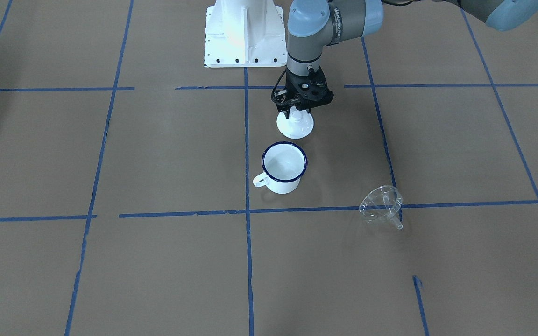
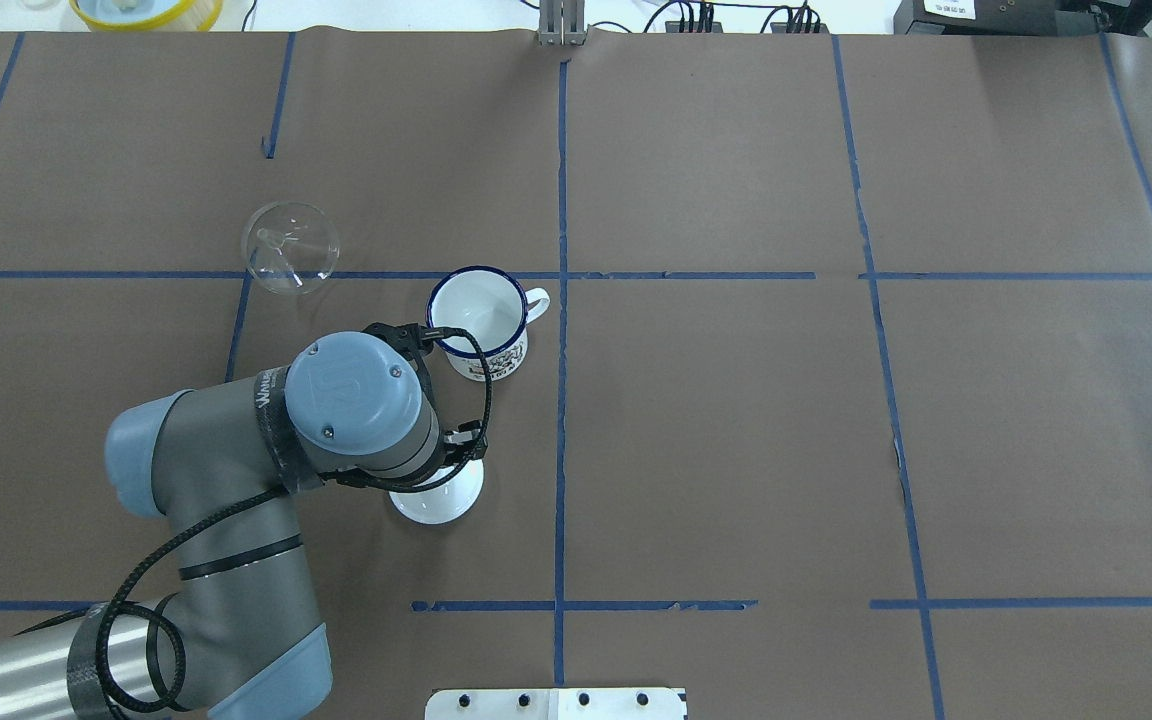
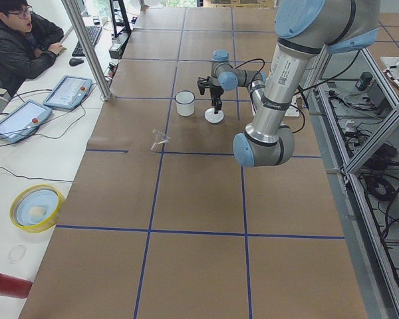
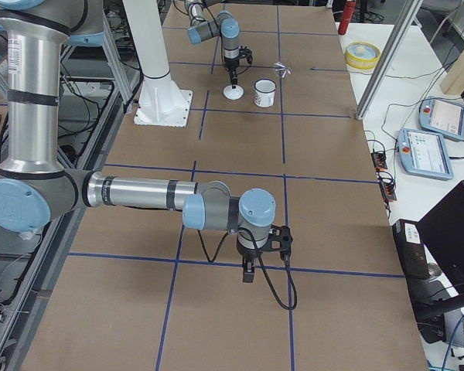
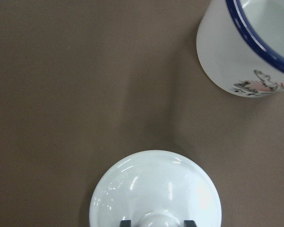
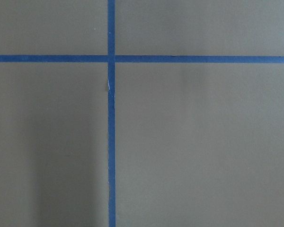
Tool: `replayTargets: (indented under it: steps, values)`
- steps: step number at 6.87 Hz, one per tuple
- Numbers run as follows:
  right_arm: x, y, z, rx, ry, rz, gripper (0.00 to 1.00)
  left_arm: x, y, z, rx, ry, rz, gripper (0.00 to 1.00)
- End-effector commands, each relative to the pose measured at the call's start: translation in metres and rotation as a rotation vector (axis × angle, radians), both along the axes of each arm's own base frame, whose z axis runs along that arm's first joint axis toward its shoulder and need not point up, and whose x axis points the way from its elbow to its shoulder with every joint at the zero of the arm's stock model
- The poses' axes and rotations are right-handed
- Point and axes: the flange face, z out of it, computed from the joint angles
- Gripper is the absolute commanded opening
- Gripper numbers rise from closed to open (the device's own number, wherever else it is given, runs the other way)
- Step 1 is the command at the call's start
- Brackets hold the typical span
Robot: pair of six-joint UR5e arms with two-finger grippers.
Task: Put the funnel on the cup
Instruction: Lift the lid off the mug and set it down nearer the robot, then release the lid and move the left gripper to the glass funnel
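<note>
One funnel [image 1: 383, 205], one cup [image 1: 284, 168] and one white lid [image 1: 295, 125] with a knob were on the table [image 1: 157, 154] when I looked through the cameras. I counted two arms and so two grippers.

The funnel lay on its side on a blue tape line [image 1: 460, 203], with its wide mouth tilted up and its short spout pointing away from the robot. It was well apart from the cup, on the robot's left of it and a little farther from the base, and nothing touched it.

The cup stood upright with its mouth open and its handle toward the robot's right. The lid rested flat on the table between the cup and the base, near the cup but not touching it.

The left gripper [image 1: 293, 112] pointed straight down over the lid. In the left wrist view its two fingers [image 5: 126, 222] stood by the knob, one on each side, and the jaws were half open and still opening.

The right gripper [image 4: 247, 272] hung high over bare table, far from all three things. Its wrist camera showed only two crossing tape lines, so I could not tell how its jaws stood.
</note>
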Motion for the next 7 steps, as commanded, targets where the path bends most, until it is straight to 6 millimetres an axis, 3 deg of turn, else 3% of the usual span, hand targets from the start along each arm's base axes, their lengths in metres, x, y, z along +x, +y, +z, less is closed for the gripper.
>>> replayTargets:
  steps: [1,2,4,5,7]
  values:
    - [0.0,0.0,0.0,0.0,0.0,0.0,1.0,-0.058,-0.044,-0.025,0.085,0.044,-0.042,1.0]
    - [0.0,0.0,0.0,0.0,0.0,0.0,1.0,-0.107,-0.079,-0.04,0.103,0.063,-0.135,1.0]
    - [0.0,0.0,0.0,0.0,0.0,0.0,1.0,-0.145,-0.122,-0.024,-0.006,0.0,-0.359,1.0]
    - [0.0,0.0,0.0,0.0,0.0,0.0,1.0,-0.15,-0.132,-0.023,-0.055,0.004,-0.555,1.0]
    - [0.0,0.0,0.0,0.0,0.0,0.0,1.0,-0.136,-0.15,-0.003,-0.255,0.045,-0.918,1.0]
